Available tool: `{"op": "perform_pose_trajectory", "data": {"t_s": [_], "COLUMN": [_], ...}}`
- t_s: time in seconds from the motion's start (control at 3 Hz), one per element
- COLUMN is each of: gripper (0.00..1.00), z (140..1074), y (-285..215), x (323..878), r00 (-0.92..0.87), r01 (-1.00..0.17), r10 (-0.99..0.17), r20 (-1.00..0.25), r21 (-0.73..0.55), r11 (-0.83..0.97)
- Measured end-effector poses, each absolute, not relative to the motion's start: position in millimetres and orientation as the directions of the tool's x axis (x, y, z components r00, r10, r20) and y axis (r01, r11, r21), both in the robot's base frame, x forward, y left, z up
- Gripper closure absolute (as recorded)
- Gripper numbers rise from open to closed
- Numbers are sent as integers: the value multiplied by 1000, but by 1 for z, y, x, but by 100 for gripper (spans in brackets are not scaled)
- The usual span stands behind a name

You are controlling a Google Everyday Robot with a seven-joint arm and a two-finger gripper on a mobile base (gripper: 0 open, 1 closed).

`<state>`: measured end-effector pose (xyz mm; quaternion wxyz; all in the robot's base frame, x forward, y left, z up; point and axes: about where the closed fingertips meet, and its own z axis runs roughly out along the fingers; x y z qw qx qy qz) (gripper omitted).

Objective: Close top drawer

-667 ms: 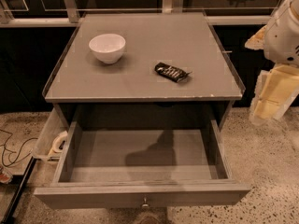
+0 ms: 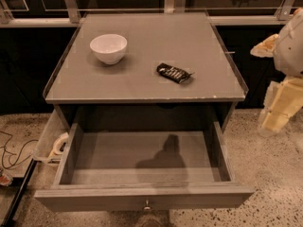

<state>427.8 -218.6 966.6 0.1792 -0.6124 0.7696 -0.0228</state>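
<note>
Top drawer (image 2: 142, 151) stands pulled far out from under the front edge of the desk (image 2: 142, 82), its flat grey front panel nearest the camera with the small round knob (image 2: 147, 205) at the panel's centre. Behind the panel the drawer's grey floor shows from side wall to side wall, with a dark shadow lying on it right of centre. Its back end sits under the desk's front edge, in the dark opening there. Off the desk's left edge, beside the drawer's left wall, a pale side tray (image 2: 47, 137) juts out and holds a white roll (image 2: 60, 143); thin cables (image 2: 12, 151) lie on the speckled floor (image 2: 267, 174) further left. Off the desk's right edge, well apart from the drawer and touching nothing, the cream gripper (image 2: 276, 109) hangs below the arm's white body (image 2: 291, 41), level with the front right corner; it is fully open. On the desk top, a dark packet (image 2: 174, 73) lies right of centre, angled toward the right edge. Further back, near the back left corner, a white bowl (image 2: 108, 48) stands upright, well apart from the packet. Beyond the back edge run metal rails (image 2: 71, 6) before dark panels.
</note>
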Motion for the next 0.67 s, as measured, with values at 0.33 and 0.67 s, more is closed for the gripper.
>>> {"op": "perform_pose_trajectory", "data": {"t_s": [0.33,0.67], "gripper": [0,18], "z": [939,898], "y": [-219,-224], "x": [411,385], "r00": [-147,-143], "r01": [-941,-940], "r10": [-939,-911], "r20": [-311,-388], "r21": [-249,-235], "r11": [230,248]}}
